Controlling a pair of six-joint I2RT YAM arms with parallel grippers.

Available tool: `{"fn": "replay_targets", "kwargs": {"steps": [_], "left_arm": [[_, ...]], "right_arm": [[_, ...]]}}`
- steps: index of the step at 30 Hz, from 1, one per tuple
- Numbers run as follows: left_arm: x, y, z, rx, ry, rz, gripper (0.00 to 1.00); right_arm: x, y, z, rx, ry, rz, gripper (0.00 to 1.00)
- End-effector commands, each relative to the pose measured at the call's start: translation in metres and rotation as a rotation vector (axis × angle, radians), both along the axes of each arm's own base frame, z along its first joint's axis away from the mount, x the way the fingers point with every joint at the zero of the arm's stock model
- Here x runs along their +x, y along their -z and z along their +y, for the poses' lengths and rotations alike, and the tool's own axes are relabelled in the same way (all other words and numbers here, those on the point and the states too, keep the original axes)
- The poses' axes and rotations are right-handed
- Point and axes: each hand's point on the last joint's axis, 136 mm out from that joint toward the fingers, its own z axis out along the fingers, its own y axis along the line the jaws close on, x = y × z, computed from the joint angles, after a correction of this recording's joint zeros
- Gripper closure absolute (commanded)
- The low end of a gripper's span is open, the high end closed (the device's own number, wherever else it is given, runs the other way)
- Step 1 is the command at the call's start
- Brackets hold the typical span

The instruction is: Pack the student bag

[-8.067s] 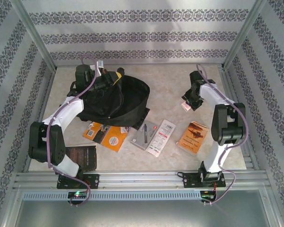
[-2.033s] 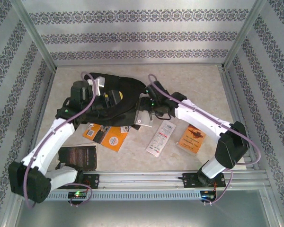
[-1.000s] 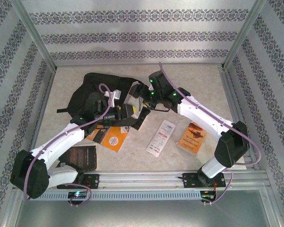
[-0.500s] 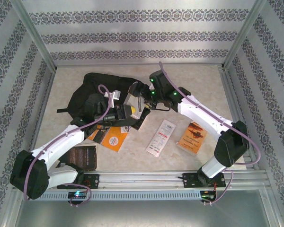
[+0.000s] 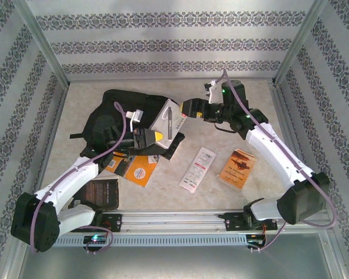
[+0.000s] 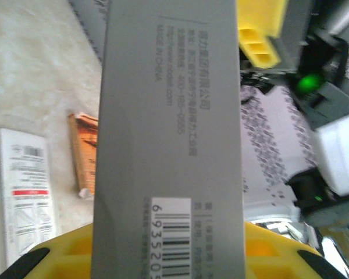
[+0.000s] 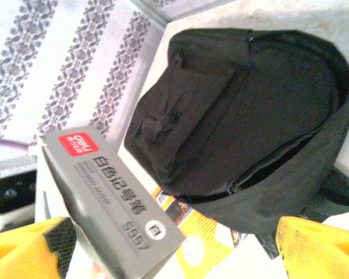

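Black student bag [image 7: 267, 104], grey box [image 7: 104, 180] with red logo, orange booklet [image 5: 237, 167], grey floral-striped walls [image 5: 163, 43]

The grey box [image 5: 167, 119] is hanging slantwise between the left hand [image 5: 156, 137] and the right hand [image 5: 185, 109], barring the way in over the right side of the student bag [image 5: 142, 102]. The white packet [image 5: 198, 168], orange booklet [image 5: 237, 167] and orange book [image 5: 135, 170] are taking up the middle of the desk [image 5: 163, 195] — bare room is lying along its near strip at centre and by the far wall behind the bag.
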Motion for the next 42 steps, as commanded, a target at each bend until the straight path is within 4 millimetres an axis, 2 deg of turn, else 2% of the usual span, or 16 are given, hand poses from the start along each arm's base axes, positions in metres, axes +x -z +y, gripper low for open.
{"fn": "replay_targets", "kwargs": {"steps": [1,6,10,13,18,21,26,28,31,36,38,42], "left_arm": [[-0.021,-0.029,-0.004,-0.118,0.157,-0.087,0.85],[-0.021,-0.022,-0.005,-0.147,0.181,-0.071,0.87],[-0.021,-0.025,-0.006,-0.161,0.192,-0.077,0.88],[-0.021,-0.027,-0.005,-0.167,0.191,-0.082,0.87],[-0.021,-0.026,-0.004,-0.175,0.181,-0.083,0.84],[-0.02,-0.029,-0.005,-0.199,0.18,-0.081,0.83],[-0.013,-0.033,-0.005,-0.271,0.179,-0.053,0.83],[-0.011,-0.032,-0.006,-0.275,0.181,-0.036,0.79],[-0.009,-0.03,-0.005,-0.264,0.169,-0.034,0.61],[0.003,-0.016,0.005,-0.161,0.06,-0.023,0.4],[0.009,-0.007,0.011,-0.065,-0.008,-0.019,0.36],[0.028,0.013,0.039,0.299,-0.234,-0.069,0.33]], "right_arm": [[-0.034,-0.009,0.012,0.07,-0.176,-0.042,0.1],[-0.058,-0.019,0.03,0.162,-0.304,-0.02,0.11],[-0.074,-0.028,0.047,0.204,-0.4,0.004,0.18],[-0.07,-0.028,0.044,0.22,-0.379,0.018,0.26],[-0.048,-0.029,0.036,0.353,-0.276,0.075,0.47],[-0.042,-0.032,0.037,0.428,-0.234,0.092,0.57],[-0.043,-0.05,0.042,0.519,-0.226,0.052,0.64],[-0.043,-0.053,0.041,0.533,-0.225,0.043,0.67],[-0.038,-0.051,0.034,0.533,-0.187,0.036,0.71],[-0.025,-0.035,0.01,0.477,-0.05,0.027,0.76],[-0.019,-0.024,-0.003,0.43,0.027,0.025,0.77],[-0.009,0.003,-0.035,0.306,0.205,0.031,0.76]]}}
